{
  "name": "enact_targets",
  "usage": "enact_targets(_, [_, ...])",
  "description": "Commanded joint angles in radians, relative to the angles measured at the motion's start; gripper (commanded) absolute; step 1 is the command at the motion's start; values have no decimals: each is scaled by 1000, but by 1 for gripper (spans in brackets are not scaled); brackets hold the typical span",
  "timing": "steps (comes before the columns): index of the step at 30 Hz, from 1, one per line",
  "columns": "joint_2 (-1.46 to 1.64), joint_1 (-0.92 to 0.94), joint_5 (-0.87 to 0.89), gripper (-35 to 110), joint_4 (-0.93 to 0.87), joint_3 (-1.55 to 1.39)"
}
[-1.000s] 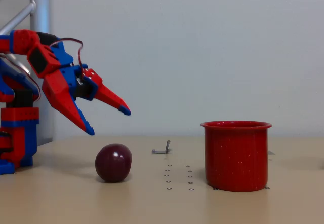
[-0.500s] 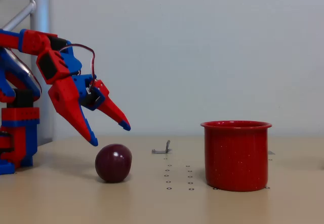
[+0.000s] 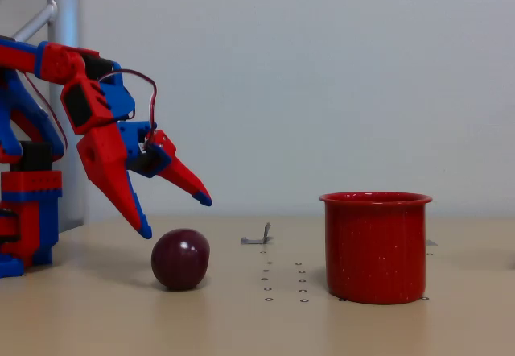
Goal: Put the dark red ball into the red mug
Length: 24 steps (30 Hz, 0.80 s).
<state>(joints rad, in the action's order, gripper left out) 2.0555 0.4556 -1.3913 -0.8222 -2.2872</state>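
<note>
Red speckled enamel forms the red mug point(image 3: 376, 246), nearest on the desk point(image 3: 241, 324); its inside is hidden behind its wall, no handle shows, and no lettering can be read on it. Well left of the mug, the dark red ball point(image 3: 180, 258) rests on the desk. Just above the ball, the gripper point(image 3: 175, 217) hangs with fingers point(image 3: 129, 201) spread apart, grasping nothing. Behind, left of the mug, lies a small grey metal piece point(image 3: 258, 238), too small to identify.

A pale beige worktop point(image 3: 241, 324) carries a small bent metal bracket point(image 3: 259, 238) near its back edge and two short rows of small ring marks point(image 3: 283, 282)
</note>
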Motion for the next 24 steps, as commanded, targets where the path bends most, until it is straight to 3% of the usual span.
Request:
enact_targets(1, [-5,31,-34,45,18,87])
enact_targets(13, [-63,94,-144,43,41,74])
enact_targets(24, [-149,72,-118,42,115,71])
